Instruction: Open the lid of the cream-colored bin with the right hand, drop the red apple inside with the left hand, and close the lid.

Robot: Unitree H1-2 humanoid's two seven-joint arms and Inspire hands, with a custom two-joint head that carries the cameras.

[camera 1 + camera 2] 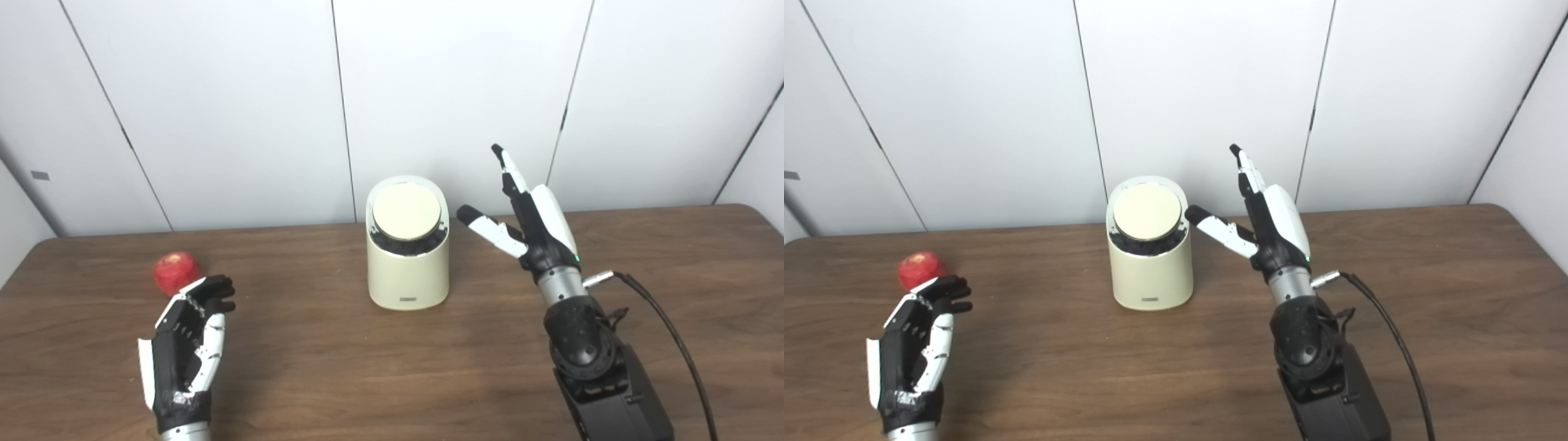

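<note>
The cream-colored bin (407,269) stands upright at the middle of the table, its round lid (407,211) shut on top. My right hand (527,214) is raised just right of the bin, open, with its thumb pointing toward the lid and a small gap between them. The red apple (176,272) lies on the table at the left. My left hand (190,334) is partly closed just in front of and to the right of the apple, fingertips near it, holding nothing.
The brown wooden table (343,361) reaches back to a white panelled wall (245,92). A black cable (667,331) runs from my right wrist over the table's right side.
</note>
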